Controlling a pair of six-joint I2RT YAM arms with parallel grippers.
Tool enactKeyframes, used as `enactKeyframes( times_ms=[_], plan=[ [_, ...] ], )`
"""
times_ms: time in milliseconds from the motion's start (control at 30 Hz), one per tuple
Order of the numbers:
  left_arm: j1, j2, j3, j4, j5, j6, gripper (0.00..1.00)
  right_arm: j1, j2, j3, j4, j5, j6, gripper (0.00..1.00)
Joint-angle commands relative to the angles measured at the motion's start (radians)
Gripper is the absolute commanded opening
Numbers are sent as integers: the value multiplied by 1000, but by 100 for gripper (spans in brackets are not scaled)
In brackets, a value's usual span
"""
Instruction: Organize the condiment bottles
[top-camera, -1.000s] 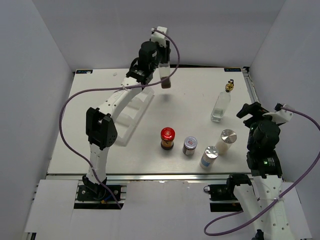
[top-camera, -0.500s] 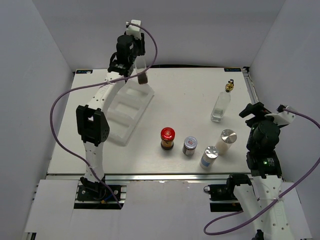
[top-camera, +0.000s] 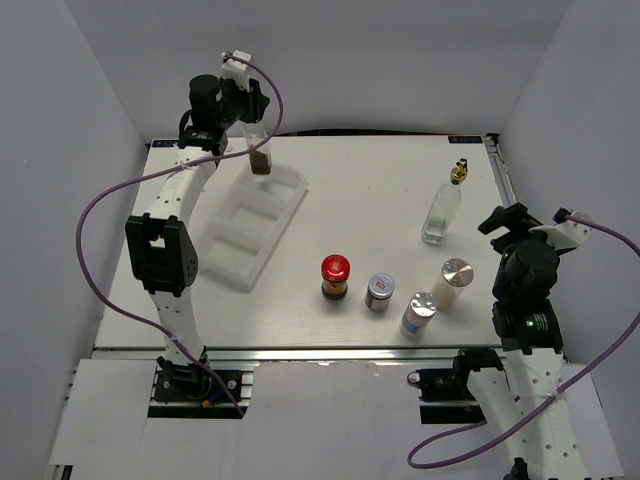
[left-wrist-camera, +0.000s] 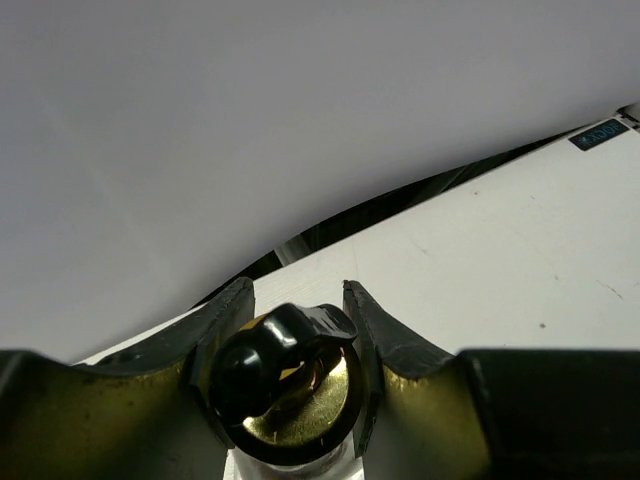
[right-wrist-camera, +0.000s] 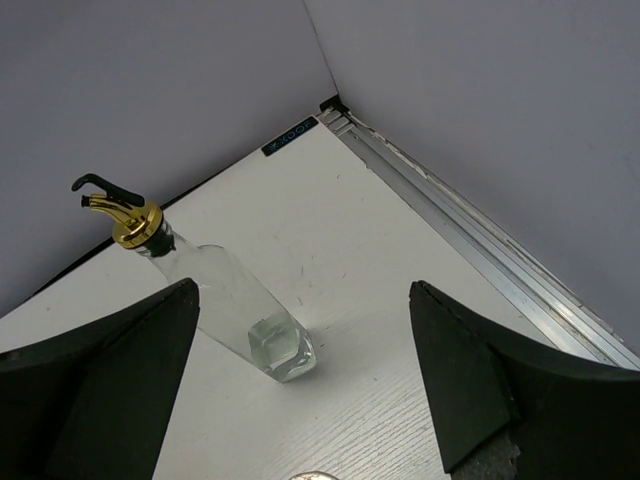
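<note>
White table (top-camera: 380, 190) below, left tool (left-wrist-camera: 295, 330) grips bottle (top-camera: 259, 152) upright, pourer (left-wrist-camera: 290, 405) topmost.

Dark-liquid bottle (top-camera: 259, 150) aloft; clear bottle (top-camera: 441, 212), two jars (top-camera: 335, 277), two shakers (top-camera: 418, 313) standing

My left arm (top-camera: 172, 192) and right arm (top-camera: 532, 398) are white links with black joints, each trailing a looping purple cable (top-camera: 90, 210).

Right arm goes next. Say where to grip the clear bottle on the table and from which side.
Probably the neck just under the gold pourer of the bottle, from the near right, where the open right hand faces it. It stands upright and narrows there.
</note>
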Motion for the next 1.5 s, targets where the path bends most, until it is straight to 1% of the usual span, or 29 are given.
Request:
enactKeyframes(
  times_ms=[0, 167, 367, 467, 633, 833, 1033, 1133, 1300, 1433, 1467],
  plan=[
    [13, -144, -2, 88, 140, 11, 0, -4, 8, -2, 49, 22, -5, 89],
    [22, -184, -16, 96, 195, 9, 0, -4, 20, 3, 46, 25, -10, 90],
    [30, -205, -86, 125, 235, 11, 0, -4, 20, 1, 43, 18, -10, 90],
    [39, -199, -99, 124, 283, 20, 0, -4, 17, 1, 42, 20, -10, 89],
    [47, -206, -164, 186, 333, 29, 0, -4, 17, 1, 40, 29, -16, 89],
    [64, -189, -181, 166, 365, 58, 0, -4, 23, 3, 37, 42, -16, 89],
    [82, -190, -244, 215, 375, 73, 0, -4, 23, 18, 40, 12, -33, 89],
    [85, -189, -278, 234, 373, 87, 0, -4, 9, 24, 60, -50, -62, 89],
    [87, -186, -338, 254, 372, 118, 0, -4, -23, -2, 152, -236, -129, 89],
    [88, -189, -359, 259, 367, 132, 0, -4, -3, 9, 200, -363, -192, 89],
    [88, -189, -362, 255, 364, 136, 0, -4, 6, 16, 206, -417, -220, 89]
  ],
)
